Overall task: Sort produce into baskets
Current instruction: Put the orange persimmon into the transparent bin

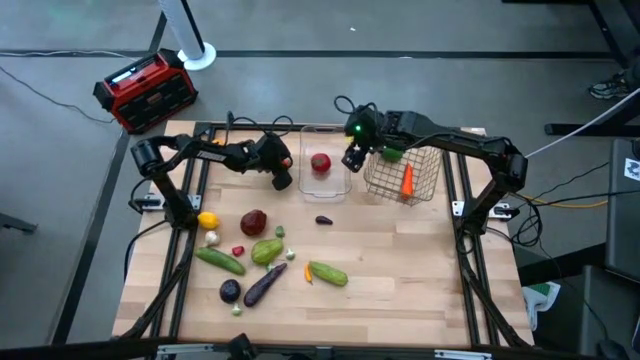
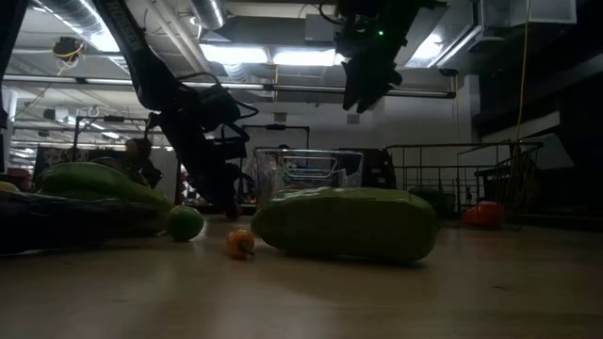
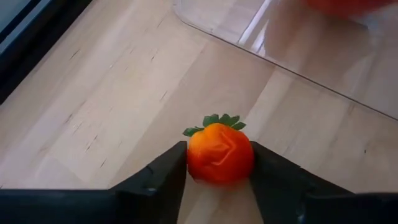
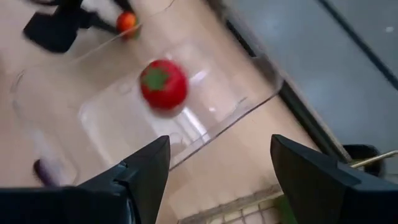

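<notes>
My left gripper [image 1: 284,170] is shut on a small orange-red fruit [image 3: 219,152] with a green leafy top, just left of the clear plastic bin [image 1: 340,187]. A red round fruit [image 1: 320,162] lies in the bin and also shows in the right wrist view [image 4: 163,86]. The wire mesh basket [image 1: 425,185] holds a carrot [image 1: 407,180] and a green piece [image 1: 392,153]. My right gripper [image 1: 352,157] is open and empty, high above the gap between bin and basket, as the low view [image 2: 366,89] shows. My left gripper pinches the small orange-red fruit by its two opposite sides [image 3: 194,163] between its two fingers [image 3: 163,180]. The leafy top points away from the wrist. The fruit is over bare wood beside the bin's corner [image 3: 205,28]; whether it touches the table I cannot tell.
Loose produce lies on the table's near left: a lemon [image 1: 208,220], garlic [image 1: 211,238], a red apple [image 1: 253,221], a green pepper [image 1: 266,250], two cucumbers [image 1: 220,260] [image 1: 328,272], a long eggplant [image 1: 265,284]. A red-black box [image 1: 146,90] stands on the floor beyond.
</notes>
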Motion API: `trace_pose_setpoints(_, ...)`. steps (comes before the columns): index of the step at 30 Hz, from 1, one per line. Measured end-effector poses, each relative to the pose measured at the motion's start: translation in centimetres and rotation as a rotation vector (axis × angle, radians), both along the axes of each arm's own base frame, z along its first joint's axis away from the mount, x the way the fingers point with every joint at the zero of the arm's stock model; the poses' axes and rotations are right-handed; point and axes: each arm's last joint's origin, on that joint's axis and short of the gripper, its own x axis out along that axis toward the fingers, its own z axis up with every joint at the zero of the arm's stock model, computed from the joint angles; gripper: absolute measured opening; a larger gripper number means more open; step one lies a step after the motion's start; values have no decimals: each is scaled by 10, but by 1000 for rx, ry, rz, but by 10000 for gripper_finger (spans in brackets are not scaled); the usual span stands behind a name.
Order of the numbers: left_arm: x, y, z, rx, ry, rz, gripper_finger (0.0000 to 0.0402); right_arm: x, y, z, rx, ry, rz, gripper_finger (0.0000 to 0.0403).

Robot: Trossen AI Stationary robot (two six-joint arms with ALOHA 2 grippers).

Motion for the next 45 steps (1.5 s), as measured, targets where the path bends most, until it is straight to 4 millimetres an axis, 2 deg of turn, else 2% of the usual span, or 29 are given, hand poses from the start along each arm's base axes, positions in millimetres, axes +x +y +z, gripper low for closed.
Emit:
trace_pose_setpoints(7,-1,-1,12,19,-31,3,127,7,27,-8,11,30,86,273)
trace_pose_setpoints(13,-4,-3,27,47,-65,-3,135,13,51,-8,10,26,152,273)
trace_pose_setpoints(19,-12,-8,51,65,-102,3,137,18,76,-8,8,24,223,273)
trace_pose_setpoints(25,-18,-20,88,73,-296,61,138,24,96,-10,5,11,280,273)
trace_pose_setpoints(28,-12,-28,100,23,-432,35,138,31,105,-14,3,-1,307,273)
trace_pose_setpoints(33,5,-44,104,-33,-538,-65,138,42,121,-30,7,22,350,273)
trace_pose_setpoints(39,16,-54,94,-51,-514,-118,138,55,136,-48,8,49,385,273)
trace_pose_setpoints(45,22,-57,85,-88,-492,-120,140,66,139,-73,11,110,387,273)
